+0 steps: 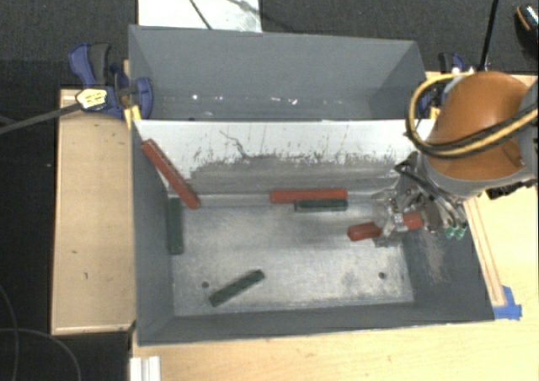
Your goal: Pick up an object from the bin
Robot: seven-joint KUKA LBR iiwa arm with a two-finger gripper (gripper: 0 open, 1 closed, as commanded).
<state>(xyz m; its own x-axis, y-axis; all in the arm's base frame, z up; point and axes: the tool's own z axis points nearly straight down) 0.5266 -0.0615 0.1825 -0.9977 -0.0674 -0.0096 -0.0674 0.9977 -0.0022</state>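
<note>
The robot arm, its orange wrist cover [476, 131] over the bin's right side, reaches down to the grey metal bin [278, 76]. Its gripper [390, 228] sits low by the right wall, and the fingers appear to be closed on a short red block [364, 232], which juts out to the left of them; the cluttered view there leaves the hold uncertain. Near the back wall lie a long red bar [307, 196] and a dark green bar [321, 206], touching along their length. At the left, a red bar [169, 174] slants above an upright-lying dark green bar [174, 226]. Another dark green bar [237, 287] lies apart near the front.
</note>
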